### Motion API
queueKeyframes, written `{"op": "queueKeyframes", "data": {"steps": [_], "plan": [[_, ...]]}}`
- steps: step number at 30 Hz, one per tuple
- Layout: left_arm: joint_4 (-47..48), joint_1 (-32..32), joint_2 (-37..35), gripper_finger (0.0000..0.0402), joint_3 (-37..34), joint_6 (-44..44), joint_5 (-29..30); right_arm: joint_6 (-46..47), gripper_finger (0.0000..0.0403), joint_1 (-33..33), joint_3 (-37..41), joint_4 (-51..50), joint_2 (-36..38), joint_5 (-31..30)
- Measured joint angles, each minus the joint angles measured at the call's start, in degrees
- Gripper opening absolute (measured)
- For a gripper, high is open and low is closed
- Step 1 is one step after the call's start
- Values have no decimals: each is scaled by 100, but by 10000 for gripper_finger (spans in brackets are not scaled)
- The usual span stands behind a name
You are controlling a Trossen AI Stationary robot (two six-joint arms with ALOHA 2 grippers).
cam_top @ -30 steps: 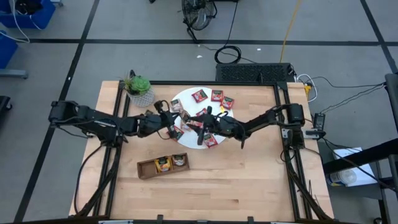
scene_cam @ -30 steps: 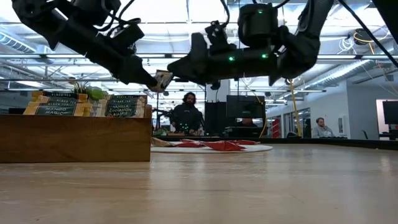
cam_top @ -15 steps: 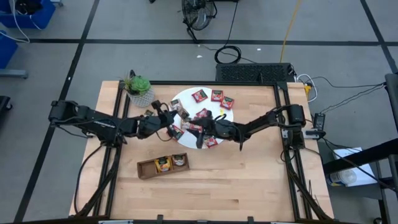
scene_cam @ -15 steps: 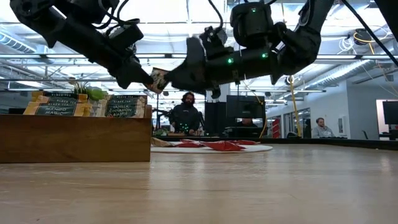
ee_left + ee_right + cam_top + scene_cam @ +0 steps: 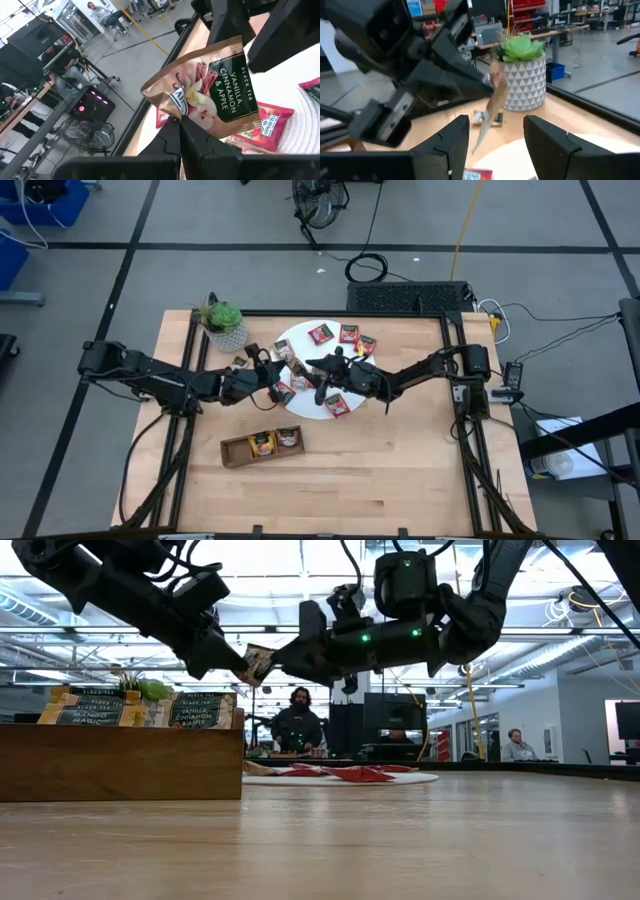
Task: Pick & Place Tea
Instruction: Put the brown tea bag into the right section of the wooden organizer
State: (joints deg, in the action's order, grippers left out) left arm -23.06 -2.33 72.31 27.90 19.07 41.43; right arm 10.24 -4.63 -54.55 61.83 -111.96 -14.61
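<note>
A: Copper-brown sachet (image 5: 205,85), vanilla cinnamon & apple label – the L gripper (image 5: 270,372) is pinching it by one corner, fingers together on the foil, up in the air over the disc's (image 5: 305,408) left edge.

B: And the R gripper (image 5: 318,368)?

A: It's facing the sachet w/ fingers apart, nothing between them. In the R wrist view the sachet (image 5: 492,100) is showing edge-on, just ahead of the gap, so it's lying straight in front of that gripper, near but apart from it.

B: Which way is it pointing?

A: It's hanging tilted, not flat. The free corner is sticking out from the L fingers toward the R arm; the printed face is toward the L wrist cam. Square-ish, so no real long axis – can't call one.

B: Nearer arm?

A: L is already holding it; R is the closest free one. Looks like a hand-over or regrip, imo, w/ the R needing to close on the free edge.

B: Rest of the tea?

A: Red sachets (image 5: 348,333) are lying on the disc toward the table's far edge. The tray (image 5: 232,450) is sitting toward the near edge w/ two slots already filled; left slot is looking bare.
</note>
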Motion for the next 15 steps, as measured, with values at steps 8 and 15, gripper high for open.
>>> {"op": "queueKeyframes", "data": {"steps": [8, 15], "plan": [[-106, 0, 0, 1, 3, -20, 0, -37, 169, -23, -212, -124, 0, 294], [-104, 2, 0, 1, 4, -120, -2, -39, 120, -40, -303, -345, 0, 276]]}}
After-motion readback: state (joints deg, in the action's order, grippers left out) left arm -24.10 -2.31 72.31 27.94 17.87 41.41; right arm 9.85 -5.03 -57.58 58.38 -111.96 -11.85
